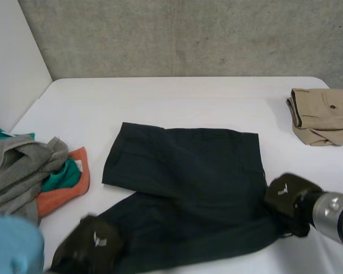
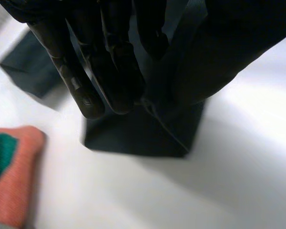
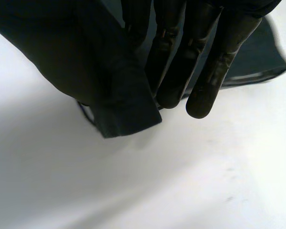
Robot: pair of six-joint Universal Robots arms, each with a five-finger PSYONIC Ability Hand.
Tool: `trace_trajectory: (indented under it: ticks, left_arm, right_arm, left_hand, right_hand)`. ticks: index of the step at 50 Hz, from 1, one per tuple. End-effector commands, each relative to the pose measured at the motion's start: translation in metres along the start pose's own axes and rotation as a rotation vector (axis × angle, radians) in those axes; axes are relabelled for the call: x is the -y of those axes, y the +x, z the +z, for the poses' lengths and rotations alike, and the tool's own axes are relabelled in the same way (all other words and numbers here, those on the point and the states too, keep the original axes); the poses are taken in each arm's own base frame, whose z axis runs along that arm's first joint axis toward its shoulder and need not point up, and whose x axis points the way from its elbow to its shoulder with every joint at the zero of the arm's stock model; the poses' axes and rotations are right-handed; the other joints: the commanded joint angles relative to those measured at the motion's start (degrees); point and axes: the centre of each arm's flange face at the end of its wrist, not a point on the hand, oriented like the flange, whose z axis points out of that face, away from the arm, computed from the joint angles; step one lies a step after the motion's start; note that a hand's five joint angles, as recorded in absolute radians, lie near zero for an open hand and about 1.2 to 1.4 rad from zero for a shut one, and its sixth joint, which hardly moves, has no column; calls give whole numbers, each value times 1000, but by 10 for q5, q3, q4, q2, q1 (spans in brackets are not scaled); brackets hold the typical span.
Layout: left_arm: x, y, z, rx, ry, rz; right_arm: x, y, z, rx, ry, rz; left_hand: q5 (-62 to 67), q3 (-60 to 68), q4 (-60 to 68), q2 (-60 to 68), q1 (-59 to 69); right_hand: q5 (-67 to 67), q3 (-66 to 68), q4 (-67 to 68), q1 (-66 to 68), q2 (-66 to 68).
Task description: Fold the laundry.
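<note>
- White table [image 1: 188, 97]: flat, matte top bearing the clothes.
- Grey concrete wall [image 1: 188, 34]: rises behind the table's far edge.
- White panel [image 1: 11, 57]: upright along the table's left side.

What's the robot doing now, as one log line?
left hand: pinching dark cloth shorts, near-left corner | right hand: pinching near-right corner | folded beige trousers: far right

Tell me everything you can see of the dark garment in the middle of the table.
The dark garment, probably shorts, is almost black, of smooth, thin-looking woven cloth with a stitched hem. It lies mostly flat on the white table, its far edge straight and its near part slightly wrinkled. The left hand pinches its near left corner and the right hand its near right corner. Both corners are raised off the table.
</note>
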Motion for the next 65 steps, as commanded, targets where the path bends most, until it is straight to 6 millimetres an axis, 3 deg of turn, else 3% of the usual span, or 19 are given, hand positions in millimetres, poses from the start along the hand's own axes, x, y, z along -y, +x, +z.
trace_trajectory:
  ticks: [1, 7, 9, 10, 20, 27, 29, 30, 31, 32, 33, 35, 41, 44, 45, 50, 54, 59, 65]
  left_arm:
    - [45, -43, 54, 195, 184, -103]
    - [84, -74, 110, 368, 359, -60]
    - [90, -79, 128, 407, 385, -35]
    - [95, -87, 148, 454, 404, -6]
    - [98, -119, 253, 663, 431, 175]
    - [102, -122, 291, 735, 501, 185]
    - [101, -120, 295, 723, 515, 186]
    - [101, -119, 297, 714, 519, 190]
    - [100, -115, 298, 694, 528, 195]
    - [99, -112, 297, 684, 531, 198]
    - [99, -108, 297, 671, 536, 202]
    - [102, -103, 290, 653, 549, 205]
    - [121, -121, 259, 689, 601, 158]
    - [118, -123, 247, 671, 594, 128]
    - [118, -123, 243, 665, 595, 121]
    - [110, -119, 209, 601, 576, 51]
    - [98, -110, 190, 520, 547, -32]
    - [91, -95, 173, 395, 541, -123]
    - [87, -89, 163, 315, 525, -199]
  right_arm:
    - [23, 31, 33, -152, 140, 57]
    - [48, 51, 57, -267, 262, 38]
    - [52, 60, 77, -324, 293, 24]
    - [54, 63, 84, -345, 304, 19]
    - [70, 89, 177, -603, 464, -65]
    - [65, 89, 226, -646, 475, -113]
    - [63, 89, 232, -653, 471, -110]
    - [62, 90, 236, -664, 464, -105]
    - [61, 91, 237, -672, 457, -100]
    - [60, 92, 237, -681, 449, -96]
    - [60, 93, 236, -688, 444, -92]
    - [66, 100, 228, -711, 444, -68]
    - [81, 122, 184, -727, 482, 39]
    - [91, 126, 144, -662, 507, 129]
    - [92, 125, 127, -607, 504, 164]
    - [76, 113, 88, -398, 439, 293]
    - [55, 91, 82, -220, 360, 409]
    - [38, 72, 87, -132, 306, 450]
    - [19, 58, 122, -117, 280, 456]
  left_hand:
    - [127, 118, 114, 114, 144]
    - [127, 118, 114, 114, 144]
    - [127, 118, 114, 114, 144]
    - [127, 118, 114, 114, 144]
    - [127, 118, 114, 114, 144]
    - [127, 118, 114, 114, 144]
    - [127, 118, 114, 114, 144]
    - [94, 85, 81, 81, 111]
    - [-273, -282, -286, -286, -256]
    - [-468, -477, -481, -481, -451]
    - [-573, -582, -586, -586, -556]
    - [-573, -582, -586, -586, -556]
    - [-573, -582, -586, -586, -556]
    - [-573, -582, -586, -586, -556]
    - [-573, -582, -586, -586, -556]
    - [-573, -582, -586, -586, -556]
    - [-573, -582, -586, -586, -556]
    - [-573, -582, -586, -586, -556]
    - [-564, -573, -577, -577, -547]
  right_hand:
    - [136, 116, 116, 198, 119]
    - [136, 116, 116, 198, 119]
    - [136, 116, 116, 198, 119]
    - [136, 116, 116, 198, 119]
    - [136, 116, 116, 198, 119]
    - [136, 116, 116, 198, 119]
    - [-7, -27, -27, 55, -24]
    - [-319, -339, -339, -257, -337]
    - [-555, -575, -576, -493, -573]
    - [-564, -584, -584, -502, -581]
    - [-564, -584, -584, -502, -581]
    - [-564, -584, -584, -502, -581]
    - [-564, -584, -584, -502, -581]
    - [-564, -584, -584, -502, -581]
    - [-564, -584, -584, -502, -581]
    - [-564, -584, -584, -502, -581]
    - [-524, -544, -544, -462, -542]
    - [-509, -529, -529, -447, -527]
    - [-504, -524, -524, -442, -522]
